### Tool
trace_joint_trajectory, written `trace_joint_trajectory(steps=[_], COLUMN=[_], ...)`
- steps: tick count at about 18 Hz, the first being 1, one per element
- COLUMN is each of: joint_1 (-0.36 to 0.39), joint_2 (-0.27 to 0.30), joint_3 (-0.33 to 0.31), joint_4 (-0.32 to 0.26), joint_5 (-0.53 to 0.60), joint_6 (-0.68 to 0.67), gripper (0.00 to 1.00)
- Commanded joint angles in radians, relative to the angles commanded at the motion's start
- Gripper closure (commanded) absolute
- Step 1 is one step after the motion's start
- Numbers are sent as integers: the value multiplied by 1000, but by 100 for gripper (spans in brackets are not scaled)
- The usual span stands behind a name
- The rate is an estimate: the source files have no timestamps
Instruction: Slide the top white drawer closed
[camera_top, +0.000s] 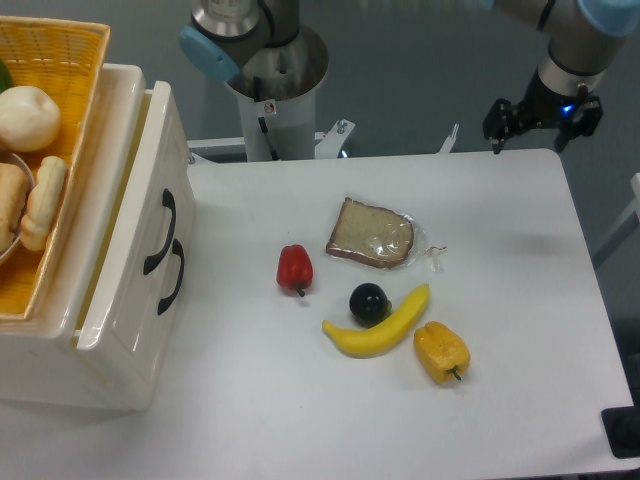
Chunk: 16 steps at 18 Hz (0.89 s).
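The top white drawer (152, 160) stands at the left of the table in the cream cabinet (60, 365), pulled out a little, with a gap showing behind its front panel. Its curved black handle (160, 232) faces the table. Just below it is the lower drawer's black handle (173, 276). My gripper (541, 122) hangs over the table's far right corner, far from the drawer. Its black fingers (494, 119) are spread apart with nothing between them.
A yellow wicker basket (75, 70) with food sits on the cabinet. Mid-table lie a bagged bread slice (371, 234), a red pepper (294, 268), a dark round fruit (368, 302), a banana (378, 324) and a yellow pepper (441, 351). The robot base (270, 80) stands behind.
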Motion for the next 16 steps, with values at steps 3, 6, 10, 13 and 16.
trace_joint_trajectory(steps=[3,6,10,13,16], joint_1=[0,-8,-8,-8,-3], joint_2=[0,-3,-3,-5,-17], joint_3=[6,6,5,0,0], joint_4=[0,0,0,-2,-2], joint_5=[-2,-3,-3,-6,-23], joint_6=[2,0,0,0,0], gripper=[0,0,0,0,0])
